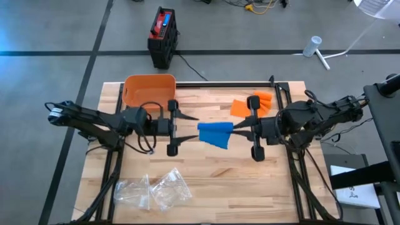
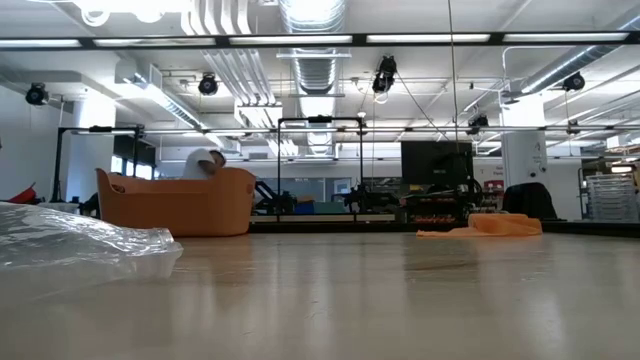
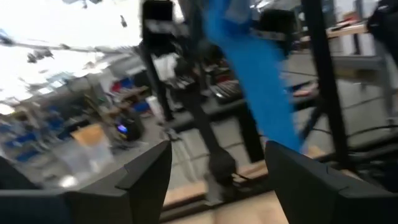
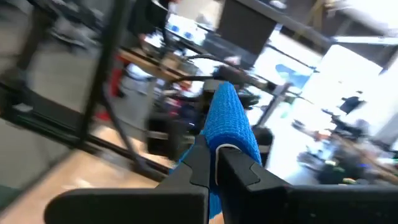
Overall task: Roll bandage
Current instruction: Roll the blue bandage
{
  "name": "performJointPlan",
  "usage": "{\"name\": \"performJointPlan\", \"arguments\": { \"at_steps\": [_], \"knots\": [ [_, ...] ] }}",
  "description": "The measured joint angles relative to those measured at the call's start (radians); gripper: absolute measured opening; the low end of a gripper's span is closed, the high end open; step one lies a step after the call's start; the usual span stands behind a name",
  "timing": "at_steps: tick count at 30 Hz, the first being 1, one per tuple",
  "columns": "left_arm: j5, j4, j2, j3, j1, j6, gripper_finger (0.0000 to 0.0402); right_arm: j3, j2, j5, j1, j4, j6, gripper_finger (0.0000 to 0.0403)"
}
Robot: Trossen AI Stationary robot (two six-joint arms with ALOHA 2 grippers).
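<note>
Right gripper [image 4: 214, 163] is clenched on the blue fabric bandage [image 1: 215, 133]; left gripper [image 3: 217, 177], released, stands just beside the bandage's other end.

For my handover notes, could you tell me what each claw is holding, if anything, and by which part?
The right claw is shut on one end of the blue bandage, held above the table. The left claw is open, holding nothing, beside the bandage's other end.

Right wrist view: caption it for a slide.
Right gripper shut on the blue bandage, held up above the table.
</note>
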Motion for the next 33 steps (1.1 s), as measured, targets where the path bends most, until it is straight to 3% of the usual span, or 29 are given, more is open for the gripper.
{"name": "performJointPlan", "arguments": {
  "at_steps": [5,9,12,18,28,33],
  "knots": [
    [0.006,0.072,0.005,-0.099,0.0,-0.113,0.0256,0.0,0.0,0.099,-0.001,0.006,-0.086,0.0003],
    [0.0,0.352,0.045,-0.213,0.002,-0.22,0.0255,0.0,0.0,0.098,0.0,0.027,-0.141,0.0003],
    [-0.06,0.632,0.101,-0.289,0.008,-0.331,0.0249,0.0,0.0,0.119,0.0,0.033,-0.179,0.0003],
    [-0.094,0.976,0.246,-0.325,0.043,-0.493,0.0241,0.001,0.014,0.175,-0.003,0.083,-0.284,0.0003],
    [-0.007,1.027,0.389,-0.181,0.071,-0.564,0.0261,0.0,0.123,0.277,-0.016,0.202,-0.497,0.0003],
    [-0.114,1.021,0.378,-0.182,0.076,-0.559,0.0267,0.0,0.133,0.278,-0.011,0.203,-0.466,0.0003]
  ]
}}
